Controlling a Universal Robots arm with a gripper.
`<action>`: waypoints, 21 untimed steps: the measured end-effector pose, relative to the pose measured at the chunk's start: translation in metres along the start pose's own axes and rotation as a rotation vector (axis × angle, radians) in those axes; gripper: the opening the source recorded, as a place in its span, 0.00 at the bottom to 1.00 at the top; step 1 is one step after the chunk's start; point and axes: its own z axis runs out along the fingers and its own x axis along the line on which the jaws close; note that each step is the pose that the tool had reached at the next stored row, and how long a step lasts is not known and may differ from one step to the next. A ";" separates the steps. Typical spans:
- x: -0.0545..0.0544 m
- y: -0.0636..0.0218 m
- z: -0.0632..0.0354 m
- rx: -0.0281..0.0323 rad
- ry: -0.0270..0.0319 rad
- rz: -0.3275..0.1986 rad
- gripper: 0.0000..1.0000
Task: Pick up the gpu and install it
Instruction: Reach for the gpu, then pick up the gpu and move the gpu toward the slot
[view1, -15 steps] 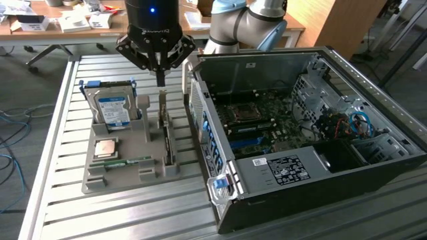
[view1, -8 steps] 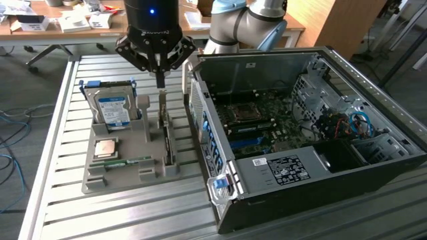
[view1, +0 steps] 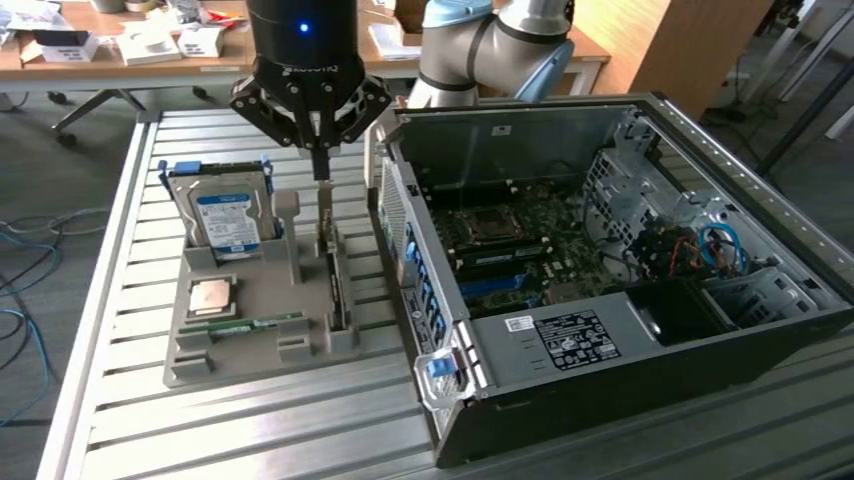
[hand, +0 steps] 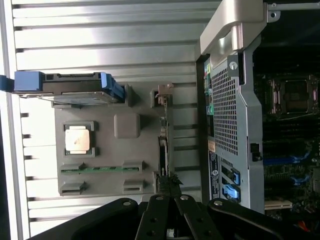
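Grey arm (view1: 461, 45), wrist (view1: 304, 30) vertical, black claw (view1: 320, 172) straight down with tips pressed tight together.

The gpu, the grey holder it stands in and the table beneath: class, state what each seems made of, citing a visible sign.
The gpu: thin dark-green board seen edge-on, likely fibreglass circuit laminate. The grey holder: matte, uniform grey with moulded pockets, probably plastic. The table: ribbed silvery slats with a dull sheen, likely aluminium.
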 end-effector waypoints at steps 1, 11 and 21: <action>0.000 0.0000 0.0001 0.0001 0.0001 0.000 0.11; 0.000 -0.0002 0.0004 -0.0001 0.0000 0.000 0.11; 0.000 -0.0001 0.0004 -0.0001 -0.0001 0.000 0.35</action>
